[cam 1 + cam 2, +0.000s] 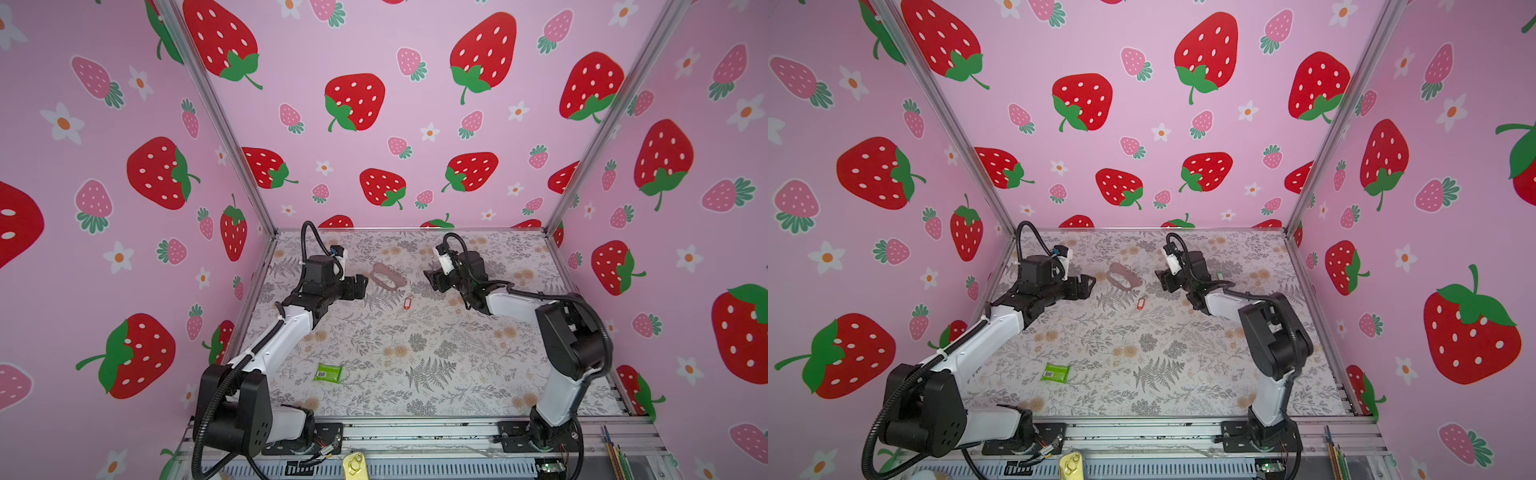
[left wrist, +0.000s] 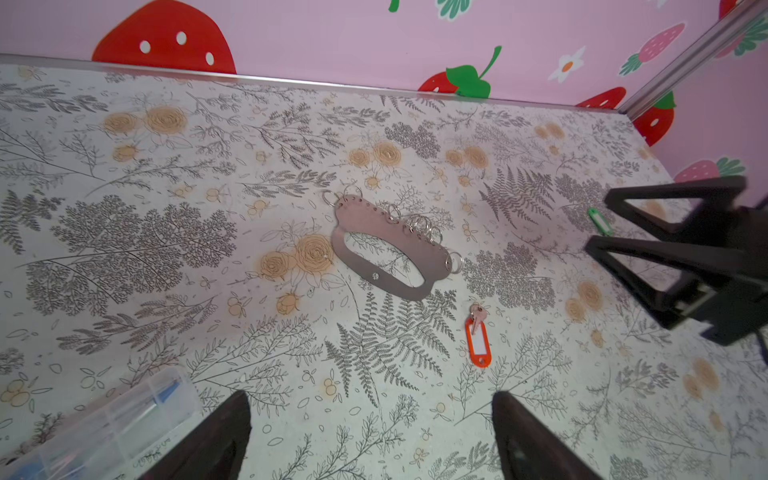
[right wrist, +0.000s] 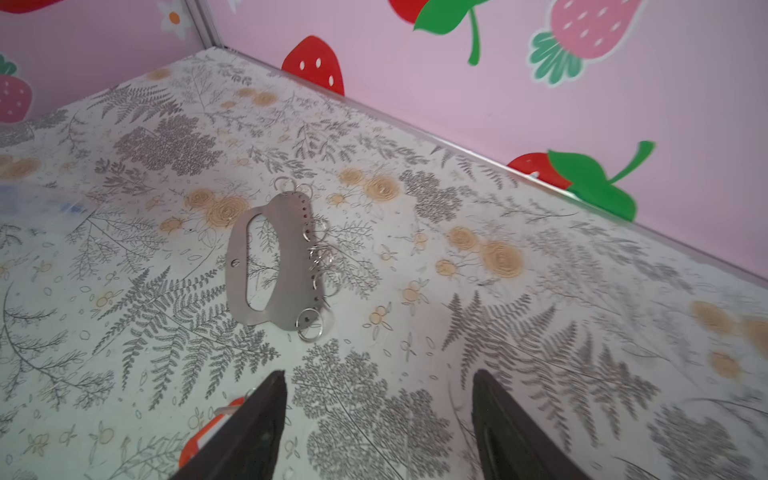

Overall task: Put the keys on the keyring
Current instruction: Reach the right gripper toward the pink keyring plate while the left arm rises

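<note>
nothing is held. the left gripper (image 1: 365, 286) and the right gripper (image 1: 429, 276) hang with jaws spread wide and empty. they face each other across the middle of both top views, well above the table (image 1: 457, 374). the keyring (image 1: 388, 275) lies flat between them, just above the centre of the floral surface, with small silver rings (image 2: 419, 226) strung along one edge. the orange key (image 1: 407, 302) lies just below and right of it, near but not touching. the green key (image 2: 599, 221) shows in the left wrist view beyond the right gripper's fingers, well apart from the keyring. neither key is on a ring, so the task looks barely begun.

what could go wrong, as i judge it:
- the keyring is thin and flat on the table, so closing fingertips may skid over it or shove it away rather than lift it.
- the rings are tiny and bunched, so a key's own ring could miss them or snag two at once.
- the orange tag looks light and may slide or flip if one finger touches first.
- the right arm, near the green key, could sweep it out of reach.
- with both grippers aimed at one small spot, they may knock together.
- the green packet (image 1: 328, 372), at the lower left of the table, could be mistaken for the green key.
</note>
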Action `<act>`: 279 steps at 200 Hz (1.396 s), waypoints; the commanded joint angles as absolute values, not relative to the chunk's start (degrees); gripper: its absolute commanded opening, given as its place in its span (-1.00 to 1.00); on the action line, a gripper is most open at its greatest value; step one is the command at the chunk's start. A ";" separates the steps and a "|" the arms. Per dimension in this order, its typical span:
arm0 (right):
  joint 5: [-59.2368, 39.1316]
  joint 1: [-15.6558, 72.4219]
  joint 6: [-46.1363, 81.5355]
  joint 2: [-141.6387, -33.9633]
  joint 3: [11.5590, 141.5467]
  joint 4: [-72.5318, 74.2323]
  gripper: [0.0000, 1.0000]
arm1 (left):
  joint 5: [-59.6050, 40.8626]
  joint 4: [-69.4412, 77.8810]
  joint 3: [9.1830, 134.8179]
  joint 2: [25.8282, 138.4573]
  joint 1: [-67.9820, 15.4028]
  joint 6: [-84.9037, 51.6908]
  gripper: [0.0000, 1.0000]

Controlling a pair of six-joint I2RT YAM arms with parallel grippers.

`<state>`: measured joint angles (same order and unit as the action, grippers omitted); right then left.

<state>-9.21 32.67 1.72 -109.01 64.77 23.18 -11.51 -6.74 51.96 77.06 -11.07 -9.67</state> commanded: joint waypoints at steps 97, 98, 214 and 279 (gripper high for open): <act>-15.46 36.60 5.40 -130.85 88.57 9.13 0.35 | -9.70 -13.54 51.04 72.13 -11.16 -11.16 0.84; -15.60 36.63 5.38 -130.95 88.67 9.05 0.35 | -9.73 -13.54 51.01 72.19 -11.16 -11.16 0.84; -16.60 43.28 5.65 -133.75 90.56 4.11 0.18 | -9.50 -15.56 51.12 72.31 -11.25 -8.88 0.84; -18.29 51.66 4.36 -124.99 75.65 8.83 0.07 | -9.19 -16.62 51.00 72.51 -11.25 -8.68 0.84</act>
<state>-15.68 47.75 4.82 -127.81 81.56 11.05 -9.56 -14.87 51.16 72.88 -11.11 -8.88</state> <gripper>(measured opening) 0.538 0.922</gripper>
